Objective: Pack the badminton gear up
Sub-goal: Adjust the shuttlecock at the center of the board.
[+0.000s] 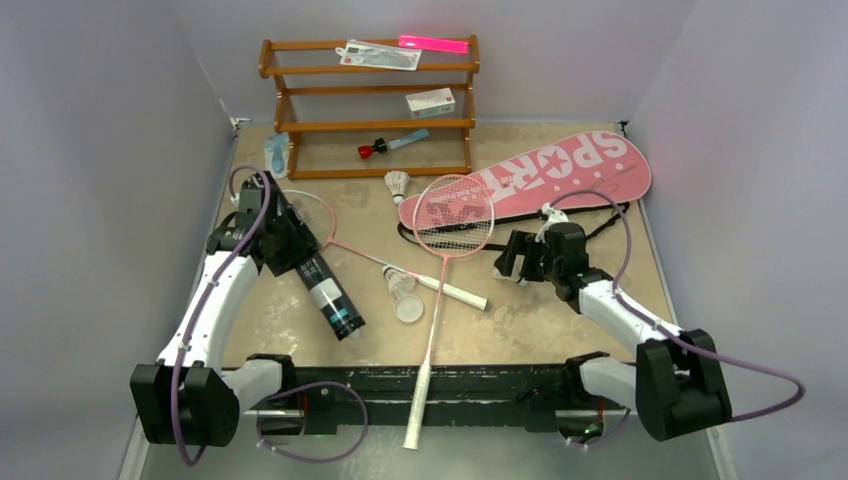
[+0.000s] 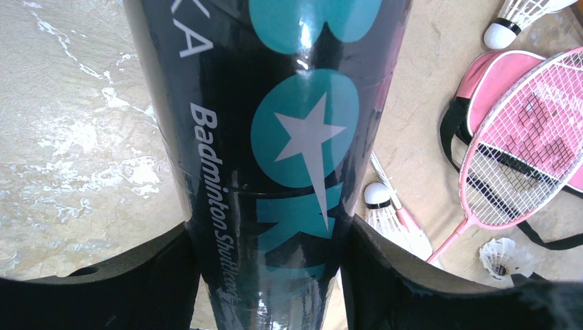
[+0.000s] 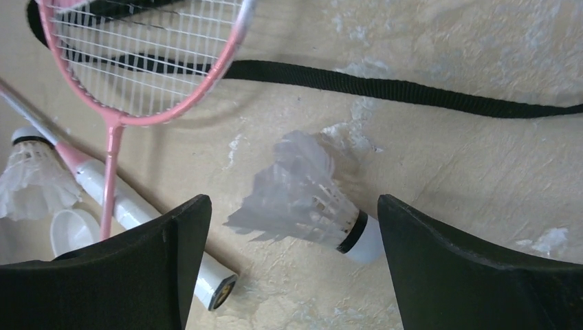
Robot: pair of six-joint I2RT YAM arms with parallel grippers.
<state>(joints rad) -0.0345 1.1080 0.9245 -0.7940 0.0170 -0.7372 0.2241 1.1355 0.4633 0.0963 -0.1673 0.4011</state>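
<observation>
The widest open stretch of bench (image 1: 570,325) lies near right, between the right gripper (image 1: 508,262) and the front edge. Around that gripper room is tight. A shuttlecock (image 3: 309,203) lies between its spread fingers with its cork end close by the right one, the black strap (image 3: 412,93) runs just beyond, and the pink racket (image 1: 455,215) sits to its left. That racket's shaft crosses the second racket (image 1: 462,294) mid-bench, with another shuttlecock (image 1: 400,283) and a white cap (image 1: 409,308) beside the crossing. The black tube (image 1: 328,292), clamped in the left gripper (image 1: 283,243), slants across the near left. The wooden rack (image 1: 370,100) blocks the far edge, and the pink SPORT bag (image 1: 540,175) blocks the far right.
</observation>
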